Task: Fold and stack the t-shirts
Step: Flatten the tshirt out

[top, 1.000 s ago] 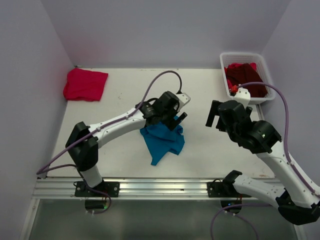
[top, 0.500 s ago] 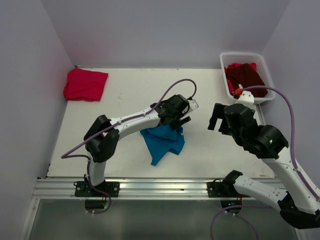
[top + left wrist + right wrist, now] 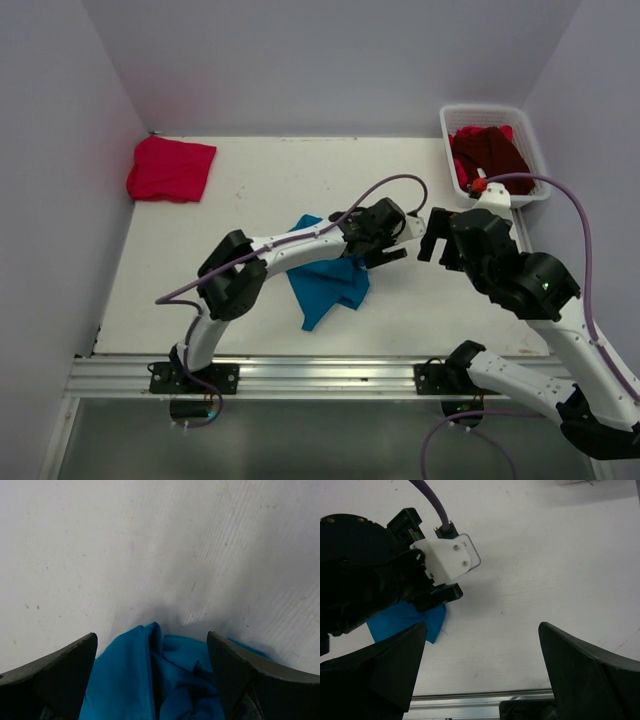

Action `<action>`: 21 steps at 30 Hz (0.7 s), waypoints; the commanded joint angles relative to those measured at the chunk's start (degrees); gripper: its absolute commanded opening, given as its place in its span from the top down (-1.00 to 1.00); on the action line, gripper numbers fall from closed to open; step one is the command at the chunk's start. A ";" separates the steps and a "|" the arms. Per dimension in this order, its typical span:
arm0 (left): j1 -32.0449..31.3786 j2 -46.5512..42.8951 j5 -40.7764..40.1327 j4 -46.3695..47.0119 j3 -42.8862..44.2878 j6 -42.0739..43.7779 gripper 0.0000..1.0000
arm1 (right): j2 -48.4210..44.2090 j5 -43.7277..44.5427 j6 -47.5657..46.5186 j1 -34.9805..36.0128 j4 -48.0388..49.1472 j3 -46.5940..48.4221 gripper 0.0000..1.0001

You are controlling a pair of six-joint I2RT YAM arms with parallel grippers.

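Hazard: arm collision and a bunched grasp at the teal-blue t-shirt (image 3: 328, 284).
Left gripper (image 3: 393, 243) stands wide open, holding nothing, its jaws straddling the crumpled right edge of that shirt at mid-table (image 3: 250, 190). Right gripper (image 3: 437, 247), fully open and empty, hangs just beside it; any inward move risks contact. Closing here probably pinches several layers and drags a wad. Count: at least four t-shirts, namely teal-blue, pinkish-red t-shirt (image 3: 170, 168) folded at the far left, and maroon and bright red t-shirts (image 3: 490, 155) in one basket (image 3: 447, 128).

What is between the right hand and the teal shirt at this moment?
The left hand, open over the right edge of the teal shirt, lies between that shirt and the right hand. The top view shows this, and the right wrist view confirms it.
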 commanded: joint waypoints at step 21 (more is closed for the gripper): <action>-4.88 1.17 -10.40 -11.62 1.28 -3.99 -0.74 | -1.20 0.43 0.36 0.16 -0.55 -0.10 -0.97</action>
